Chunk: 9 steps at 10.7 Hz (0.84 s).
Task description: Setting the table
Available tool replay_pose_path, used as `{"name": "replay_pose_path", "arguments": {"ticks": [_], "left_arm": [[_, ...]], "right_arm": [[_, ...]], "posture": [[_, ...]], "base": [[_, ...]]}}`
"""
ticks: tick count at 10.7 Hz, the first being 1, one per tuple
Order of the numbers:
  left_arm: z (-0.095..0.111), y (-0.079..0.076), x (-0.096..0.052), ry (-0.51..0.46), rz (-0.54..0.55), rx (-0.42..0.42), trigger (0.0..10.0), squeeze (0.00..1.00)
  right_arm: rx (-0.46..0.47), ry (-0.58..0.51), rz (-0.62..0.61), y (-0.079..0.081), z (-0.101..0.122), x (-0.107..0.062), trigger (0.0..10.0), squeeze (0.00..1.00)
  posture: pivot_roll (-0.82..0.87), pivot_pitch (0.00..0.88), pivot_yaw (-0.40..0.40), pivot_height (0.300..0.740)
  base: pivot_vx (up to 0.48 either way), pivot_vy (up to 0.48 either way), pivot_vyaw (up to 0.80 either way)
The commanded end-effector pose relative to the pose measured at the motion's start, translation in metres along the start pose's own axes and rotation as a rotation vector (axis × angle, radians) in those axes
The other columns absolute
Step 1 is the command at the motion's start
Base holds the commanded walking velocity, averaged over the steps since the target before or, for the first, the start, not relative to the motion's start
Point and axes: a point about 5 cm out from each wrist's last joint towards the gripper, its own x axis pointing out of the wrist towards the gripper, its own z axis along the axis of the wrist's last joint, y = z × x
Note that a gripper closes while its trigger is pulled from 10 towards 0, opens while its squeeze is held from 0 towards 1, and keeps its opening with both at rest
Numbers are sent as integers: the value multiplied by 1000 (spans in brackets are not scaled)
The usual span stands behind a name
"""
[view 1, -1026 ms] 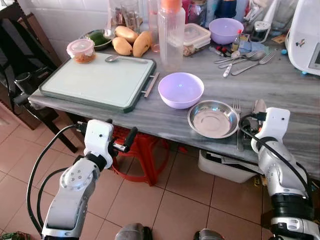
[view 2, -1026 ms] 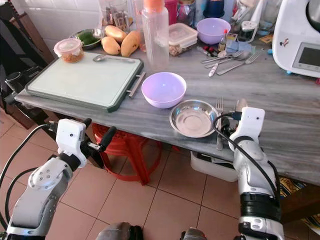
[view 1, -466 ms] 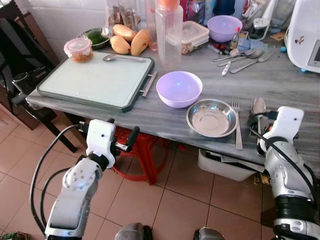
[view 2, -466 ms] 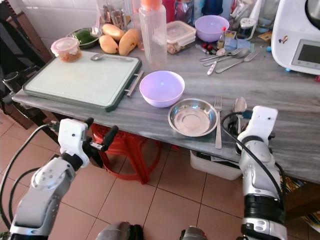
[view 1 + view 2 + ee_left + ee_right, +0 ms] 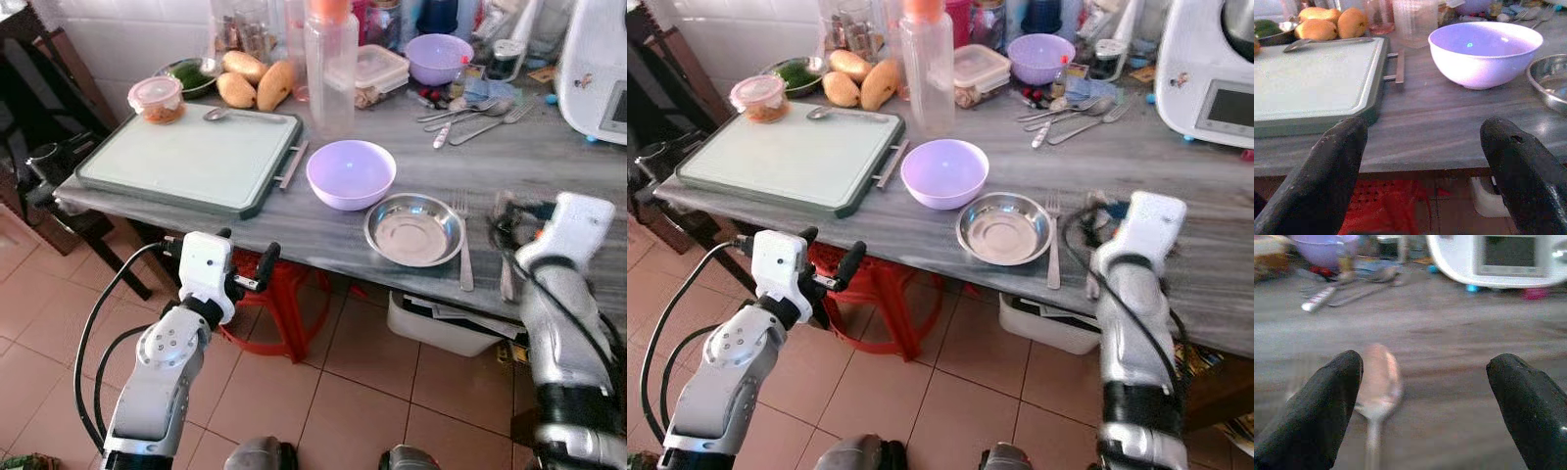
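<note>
Right gripper [image 5: 1420,396], jaws wide apart over spoon [image 5: 1378,382] at counter [image 5: 392,245] edge, could nudge it off; left gripper [image 5: 1420,166] jaws open, idle.

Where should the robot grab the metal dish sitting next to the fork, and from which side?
Probably by the near rim of the metal dish, coming from above at the table's edge. It is shallow and wide, sitting flat, so only the thin rim fits between two fingers; the fork crowds its right.

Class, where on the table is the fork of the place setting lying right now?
In the head views, the fork lies on the grey table near its front edge, just right of the steel dish, with the right gripper beyond it.
</note>
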Motion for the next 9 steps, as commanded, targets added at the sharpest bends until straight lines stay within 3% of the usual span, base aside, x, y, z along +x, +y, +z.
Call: {"name": "replay_pose_path", "arguments": {"ticks": [1,3,6,9], "left_arm": [[-1,2,0,0,9,10,10000,0],[1,4,-4,2,13,13,10000,0],[0,8,-13,36,-7,31,10000,0],[2,10,-20,57,-18,42,10000,0]], "right_arm": [[-15,-9,-19,0,1,-2,10000,0],[-77,62,-110,-10,-11,-9,10000,0],[-109,106,-138,-18,-14,-11,10000,0],[-73,190,-52,-4,-22,-9,10000,0]], "posture": [[-17,0,69,740],[-7,0,80,740],[7,34,108,740],[29,65,120,740]], "base": [[0,0,0],[0,0,0],[0,0,0],[0,0,0]]}}
